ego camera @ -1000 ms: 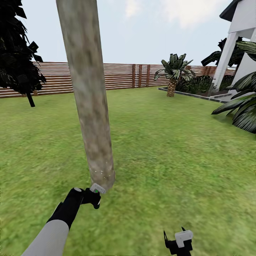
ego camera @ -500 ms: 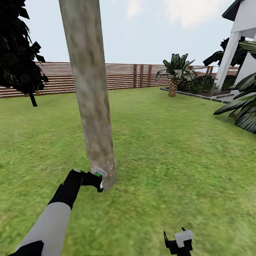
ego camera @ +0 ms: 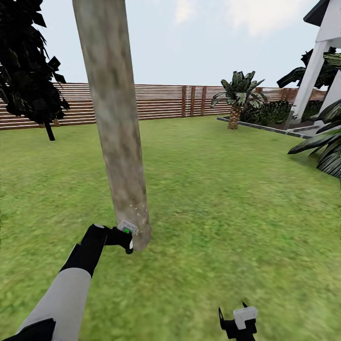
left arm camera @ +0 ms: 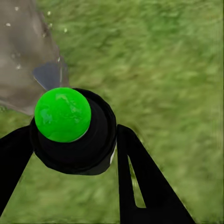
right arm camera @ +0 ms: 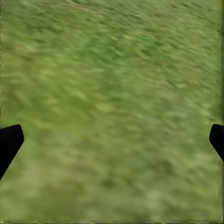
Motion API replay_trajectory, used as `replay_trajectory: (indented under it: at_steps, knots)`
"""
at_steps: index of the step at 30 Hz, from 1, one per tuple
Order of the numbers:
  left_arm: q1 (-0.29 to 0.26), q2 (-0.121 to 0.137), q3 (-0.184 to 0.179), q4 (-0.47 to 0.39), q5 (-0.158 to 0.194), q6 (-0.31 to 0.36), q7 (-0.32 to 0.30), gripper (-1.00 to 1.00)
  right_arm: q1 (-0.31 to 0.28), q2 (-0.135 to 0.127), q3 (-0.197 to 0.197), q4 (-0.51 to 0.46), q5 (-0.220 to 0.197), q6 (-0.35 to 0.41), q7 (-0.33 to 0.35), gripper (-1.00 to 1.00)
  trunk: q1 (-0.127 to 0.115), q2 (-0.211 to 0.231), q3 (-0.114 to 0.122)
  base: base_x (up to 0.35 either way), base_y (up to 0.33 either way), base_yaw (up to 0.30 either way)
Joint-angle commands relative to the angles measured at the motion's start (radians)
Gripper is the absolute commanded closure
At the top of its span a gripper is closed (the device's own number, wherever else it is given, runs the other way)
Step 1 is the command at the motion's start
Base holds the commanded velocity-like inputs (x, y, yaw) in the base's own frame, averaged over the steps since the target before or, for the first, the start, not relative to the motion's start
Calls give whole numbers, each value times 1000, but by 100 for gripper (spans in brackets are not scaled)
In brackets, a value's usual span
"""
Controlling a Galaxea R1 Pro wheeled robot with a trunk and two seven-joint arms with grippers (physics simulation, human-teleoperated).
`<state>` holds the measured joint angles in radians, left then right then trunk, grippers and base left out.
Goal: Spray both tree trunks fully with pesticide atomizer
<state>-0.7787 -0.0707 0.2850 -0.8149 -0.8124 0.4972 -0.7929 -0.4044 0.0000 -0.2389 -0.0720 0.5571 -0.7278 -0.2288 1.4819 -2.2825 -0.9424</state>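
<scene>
The tree trunk (ego camera: 118, 142), thick and mottled grey-brown, leans across the left half of the head view, and its foot (left arm camera: 23, 60) fills a corner of the left wrist view. Tiny whitish pesticide specks (ego camera: 136, 208) dot the bark just above the base. The pesticide atomizer (ego camera: 127, 229) has a black body and a round green top (left arm camera: 63, 114). My left gripper (ego camera: 122, 236) (left arm camera: 70, 144) is shut on it, right against the trunk's base. Low at the front, my right gripper (ego camera: 233, 316) (right arm camera: 112, 140) hangs open over grass with nothing in it.
Green lawn (ego camera: 227, 199) spreads all around. A brown slat fence (ego camera: 161, 100) closes the back. A near-black cone tree (ego camera: 28, 71) stands far left, a small palm (ego camera: 235, 97) at the back right, and a white building (ego camera: 327, 57) with dark fronds (ego camera: 322, 147) at the right edge.
My left gripper has carried the atomizer up and in against the trunk's base. More specks sit on the bark. The head view has turned slightly left. The right gripper is unmoved.
</scene>
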Motion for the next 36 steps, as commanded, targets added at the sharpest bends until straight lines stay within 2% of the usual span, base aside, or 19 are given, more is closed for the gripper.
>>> replay_trajectory:
  at_steps: [1,5,9,13,15,20,25,29,30,32,36]
  knots:
    - [-1,14,7,-2,0,8,-8,100,-1,0,-5,1,10,-2,-6,-100,-1,0,-1,-283,-40,0]
    - [7,65,-2,-2,1,7,-14,100,-1,0,-5,1,10,-2,-6,-100,-1,0,-1,-87,-11,110]
    - [1,88,-6,11,3,3,-17,100,-1,-2,-5,1,10,-2,-5,-100,-1,0,-1,-7,-1,208]
    - [-8,73,-26,6,8,8,-17,100,-1,-4,-5,1,10,-2,-5,-100,-1,0,-1,0,0,17]
    - [-42,68,-34,4,12,10,-17,100,-1,-4,-5,1,11,-2,-5,-100,-1,0,-1,0,0,3]
    - [-82,72,-36,9,13,37,-16,100,-1,-5,-5,1,11,-2,-5,-100,-1,0,-1,0,0,0]
    - [-74,100,-39,2,3,43,-16,100,-1,-5,-5,1,12,-2,-5,-100,-1,0,-1,0,0,0]
    - [-69,91,-38,7,8,43,-15,100,-1,-6,-5,1,12,-2,-5,-100,-1,0,-1,25,0,0]
    - [-67,80,-37,13,10,41,-14,100,-1,-6,-5,1,11,-2,-6,-100,-1,0,-1,187,0,0]
    - [-59,74,-37,15,10,39,-11,100,-1,-6,-5,1,12,-2,-6,-100,-1,0,-1,190,0,0]
    - [-18,89,-30,16,4,38,-9,100,-1,-6,-5,1,12,-2,-6,-100,-1,0,-2,51,0,60]
